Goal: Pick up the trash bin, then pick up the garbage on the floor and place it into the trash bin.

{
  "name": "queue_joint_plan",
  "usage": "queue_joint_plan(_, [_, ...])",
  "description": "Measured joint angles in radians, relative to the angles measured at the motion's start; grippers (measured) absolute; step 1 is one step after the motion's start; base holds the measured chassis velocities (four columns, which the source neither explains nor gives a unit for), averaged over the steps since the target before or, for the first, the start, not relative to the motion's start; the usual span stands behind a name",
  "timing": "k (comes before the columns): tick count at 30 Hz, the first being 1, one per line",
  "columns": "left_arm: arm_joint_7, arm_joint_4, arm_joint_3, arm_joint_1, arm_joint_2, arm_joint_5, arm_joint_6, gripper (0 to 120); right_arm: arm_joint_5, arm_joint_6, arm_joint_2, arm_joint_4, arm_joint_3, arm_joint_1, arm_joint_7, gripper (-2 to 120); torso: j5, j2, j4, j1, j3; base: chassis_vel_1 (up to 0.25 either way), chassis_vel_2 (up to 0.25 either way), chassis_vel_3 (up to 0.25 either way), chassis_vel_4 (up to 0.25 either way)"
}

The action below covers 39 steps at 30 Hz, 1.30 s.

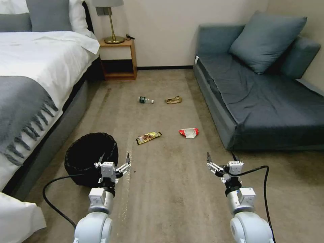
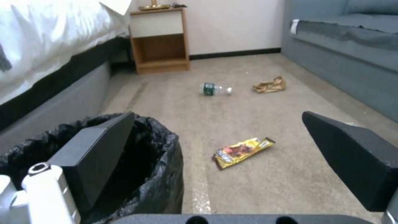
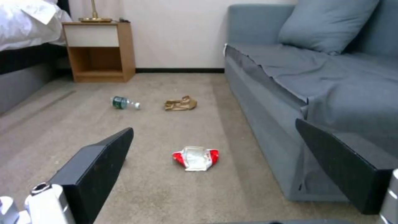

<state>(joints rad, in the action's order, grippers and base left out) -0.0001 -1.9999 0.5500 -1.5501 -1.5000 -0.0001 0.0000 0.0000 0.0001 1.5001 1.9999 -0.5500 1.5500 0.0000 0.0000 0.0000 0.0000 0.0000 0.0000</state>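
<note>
L gripper (image 1: 114, 160) spread at trash bin (image 1: 84, 152) rim, R gripper (image 1: 221, 158) spread, raised fwd

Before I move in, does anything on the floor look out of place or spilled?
Four litter pieces lie loose on the carpet: gold-brown snack wrapper, red-and-white wrapper, a small bottle on its side, and tan paper wrapper. No liquid shows around them. The trash bin stands upright beside the bed.
</note>
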Motion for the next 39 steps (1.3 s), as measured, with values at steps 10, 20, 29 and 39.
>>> queue_joint_plan(10, [0.000, 0.000, 0.000, 0.000, 0.000, 0.000, 0.000, 100, 0.000, 0.000, 0.000, 0.000, 0.000, 0.000, 0.000, 100, 0.0000, 0.000, 0.0000, 0.000, 0.000, 0.000, 0.000, 0.000, 0.000])
queue_joint_plan(20, [0.000, 0.000, 0.000, 0.000, 0.000, 0.000, 0.000, 100, 0.000, 0.000, 0.000, 0.000, 0.000, 0.000, 0.000, 100, 0.0000, 0.000, 0.0000, 0.000, 0.000, 0.000, 0.000, 0.000, 0.000])
queue_joint_plan(29, [-0.004, -0.001, 0.000, -0.003, 0.001, -0.004, 0.000, 100, 0.000, -0.001, 0.001, 0.002, 0.002, 0.004, 0.000, 100, 0.0000, 0.000, 0.0000, 0.000, 0.000, 0.000, 0.000, 0.000, 0.000])
queue_joint_plan(39, [-0.272, -0.207, -0.045, -0.116, 0.059, -0.186, 0.029, 100, 0.044, -0.100, 0.057, 0.256, 0.119, 0.240, -0.007, 100, -0.0003, 0.000, 0.0000, 0.000, 0.000, 0.000, 0.000, 0.000, 0.000])
